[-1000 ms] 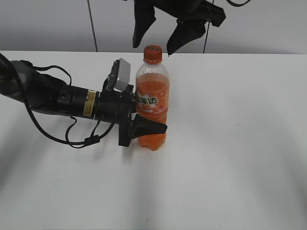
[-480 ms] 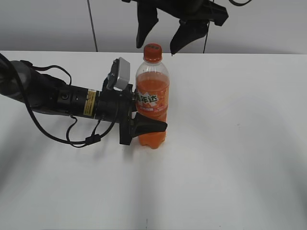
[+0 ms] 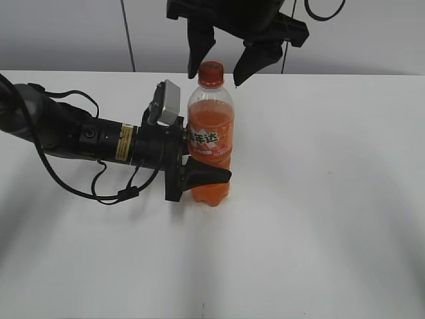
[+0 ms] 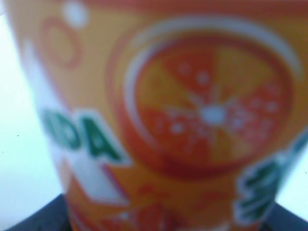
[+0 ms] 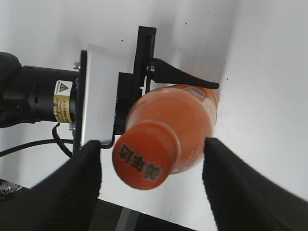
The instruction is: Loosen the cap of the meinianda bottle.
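The meinianda bottle (image 3: 210,143) stands upright on the white table, full of orange drink. Its orange cap (image 3: 211,74) is on the neck. My left gripper (image 3: 199,174) is shut on the bottle's lower body from the left. The left wrist view is filled by the blurred orange-and-green label (image 4: 192,120). My right gripper (image 3: 222,70) hangs open above, one finger on each side of the cap without touching it. In the right wrist view the cap (image 5: 143,162) sits between the two black fingers (image 5: 82,187), nearer the left one.
The white table (image 3: 319,199) spreads to the right and front of the bottle. A grey wall runs behind it. The left arm with its cables (image 3: 73,136) lies along the table at the left.
My right gripper has come down over the bottle, so its open fingers now flank the cap. The left gripper and the bottle have not moved.
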`<move>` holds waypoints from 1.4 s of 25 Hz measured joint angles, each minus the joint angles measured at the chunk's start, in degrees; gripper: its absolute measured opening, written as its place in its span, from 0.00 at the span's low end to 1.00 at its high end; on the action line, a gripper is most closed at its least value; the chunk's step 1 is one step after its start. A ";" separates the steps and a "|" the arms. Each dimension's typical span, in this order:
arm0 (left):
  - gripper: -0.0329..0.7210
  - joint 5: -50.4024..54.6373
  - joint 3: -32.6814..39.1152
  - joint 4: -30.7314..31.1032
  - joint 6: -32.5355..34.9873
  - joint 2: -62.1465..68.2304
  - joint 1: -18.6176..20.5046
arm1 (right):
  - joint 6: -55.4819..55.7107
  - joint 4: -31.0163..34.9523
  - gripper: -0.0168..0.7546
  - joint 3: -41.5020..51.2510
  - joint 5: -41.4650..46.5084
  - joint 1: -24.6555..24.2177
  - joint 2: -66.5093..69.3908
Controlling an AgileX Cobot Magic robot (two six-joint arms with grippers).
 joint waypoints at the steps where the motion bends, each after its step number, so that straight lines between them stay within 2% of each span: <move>1: 0.58 0.06 0.00 0.04 0.00 0.00 0.00 | 0.00 0.00 0.66 0.00 0.00 0.00 0.00; 5: 0.58 0.06 0.00 0.04 0.00 0.00 0.00 | 0.00 -0.02 0.64 0.00 0.00 0.00 0.00; 10: 0.58 0.10 0.00 0.06 0.02 0.00 0.00 | 0.05 -0.02 0.55 0.00 0.00 0.00 0.00; 22: 0.58 0.17 0.00 0.17 0.02 0.00 0.00 | 0.05 -0.02 0.53 0.00 -0.59 0.00 0.00; 30: 0.58 0.18 0.00 0.17 0.02 0.00 0.00 | 0.05 0.08 0.40 0.00 -0.73 0.00 0.00; 35: 0.58 0.23 0.00 0.11 0.02 0.00 0.00 | -0.80 0.08 0.39 0.00 -0.73 0.00 0.00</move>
